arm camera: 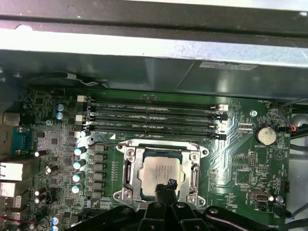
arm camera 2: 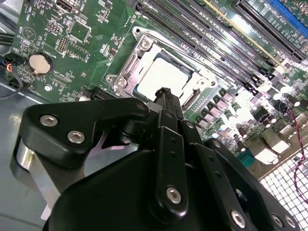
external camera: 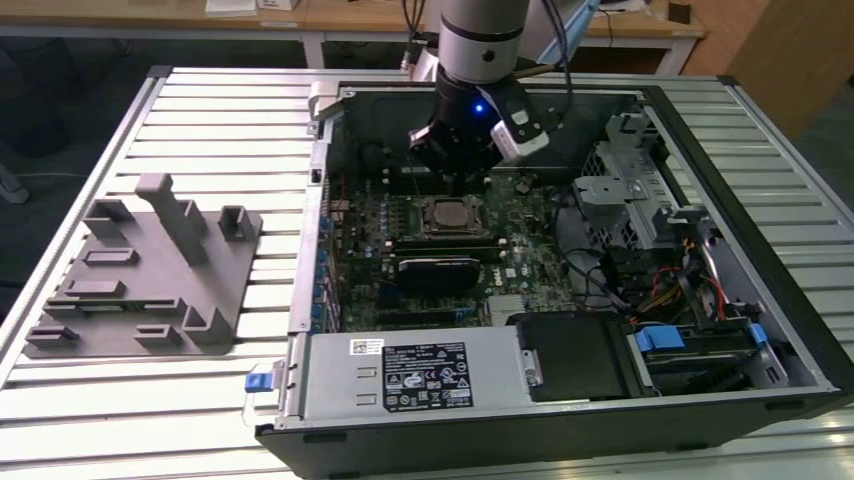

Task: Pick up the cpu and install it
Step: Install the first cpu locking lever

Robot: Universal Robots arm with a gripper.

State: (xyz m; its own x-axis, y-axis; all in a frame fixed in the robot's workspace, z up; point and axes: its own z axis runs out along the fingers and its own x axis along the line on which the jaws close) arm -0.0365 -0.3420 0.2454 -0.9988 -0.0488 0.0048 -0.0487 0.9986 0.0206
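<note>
cpu (arm camera: pixel 159 168) edge by fingertips (arm camera: pixel 166 187) hidden behind them, both wrist views; fingertip-cpu contact can't tell. gripper (arm camera 2: pixel 163 92) body cut off at picture edge. arm (external camera: pixel 478 30) cut off by edge, exterior view.

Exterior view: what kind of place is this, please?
Probably a robotics lab or workshop: an open computer case lies on a slatted metal table, a robot arm reaches into it, and wooden desks stand behind.

Robot arm (external camera: pixel 478 40) upright, hand (arm camera 2: pixel 163 91) aimed straight down w/ fingers (arm camera 2: pixel 169 125) pinched together at tips.
</note>
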